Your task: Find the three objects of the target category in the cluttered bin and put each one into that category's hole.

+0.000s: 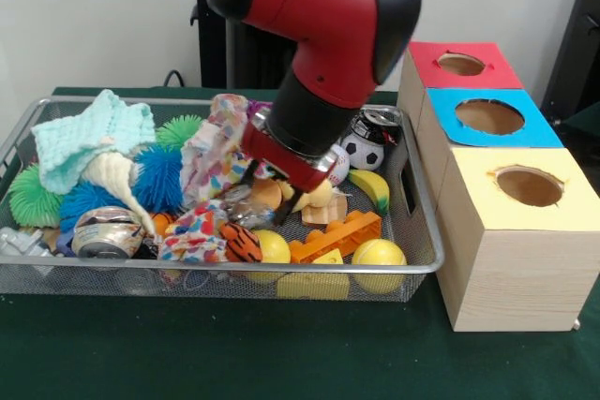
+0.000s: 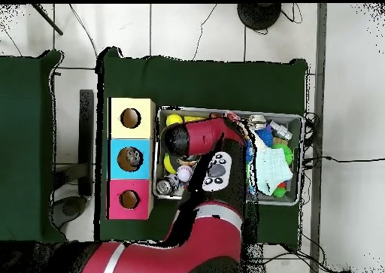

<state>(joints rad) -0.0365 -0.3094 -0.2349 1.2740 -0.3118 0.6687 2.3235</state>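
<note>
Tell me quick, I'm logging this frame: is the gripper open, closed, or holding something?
Gripper: down among the bin's clutter, hidden by the arm; its state cannot be told.

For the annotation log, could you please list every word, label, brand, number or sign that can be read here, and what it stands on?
None can be read in either view.
Silver can in the wire bin: patterned print, too blurred to read.
Can behind the soccer ball: markings too blurred.
Red box, blue box, yellow box: plain coloured tops with holes, no text.
Arm's button pad: too small.
</note>
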